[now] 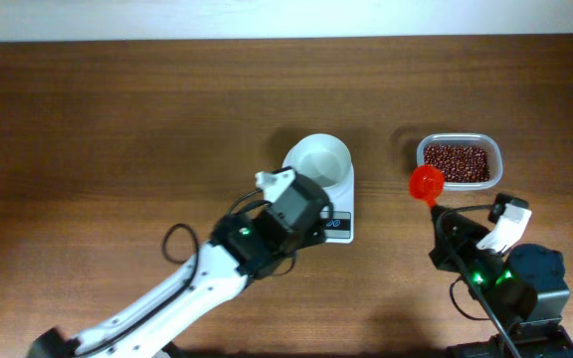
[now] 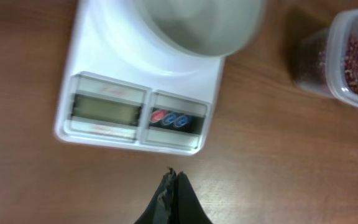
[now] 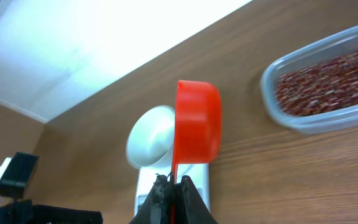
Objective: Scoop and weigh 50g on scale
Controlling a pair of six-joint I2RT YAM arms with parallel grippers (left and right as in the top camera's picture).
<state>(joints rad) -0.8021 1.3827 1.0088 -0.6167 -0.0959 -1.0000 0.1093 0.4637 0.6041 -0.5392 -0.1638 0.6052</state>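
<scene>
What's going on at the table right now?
The right claw is shut on the handle of a red scoop, holding it beside the clear tub of red-brown beans; the scoop looks empty. The left claw is shut, holding nothing, just in front of the white scale and its buttons. The bowl holds no beans yet.

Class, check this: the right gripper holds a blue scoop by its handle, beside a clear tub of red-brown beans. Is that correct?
Not quite: the scoop is red, not blue, as the right wrist view shows. The rest stands: the right gripper holds it by its handle, beside the clear tub of red-brown beans.
</scene>
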